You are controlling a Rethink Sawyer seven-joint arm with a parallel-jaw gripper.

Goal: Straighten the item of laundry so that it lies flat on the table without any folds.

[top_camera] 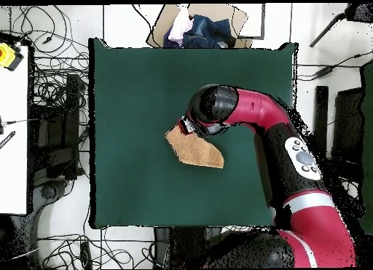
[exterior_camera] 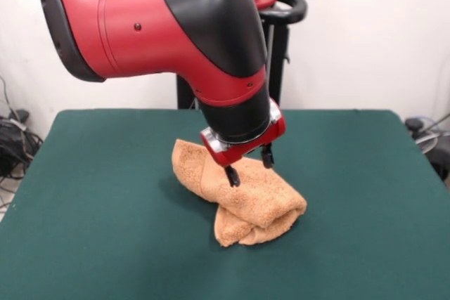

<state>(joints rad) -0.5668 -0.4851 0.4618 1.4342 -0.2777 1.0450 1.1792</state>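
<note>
The item of laundry point(exterior_camera: 261, 206) is an orange-tan towel lying bunched and folded over itself near the middle of the green table point(exterior_camera: 98, 216). My gripper point(exterior_camera: 249, 166) hangs just over the towel's upper part, open. One black fingertip point(exterior_camera: 232, 177) hangs above the cloth, and the other sits at the towel's far edge. Nothing is held between them. From overhead, the towel point(top_camera: 198, 152) shows as a folded wedge on the table point(top_camera: 131, 92), and the arm's black wrist point(top_camera: 213, 107) covers its upper corner and hides part of the gripper.
A cardboard box holding clothes point(top_camera: 195, 27) sits past the table's top edge in the overhead view. A white side table point(top_camera: 13, 136) with a yellow object point(top_camera: 7, 54) stands at the left, with cables on the floor around it.
</note>
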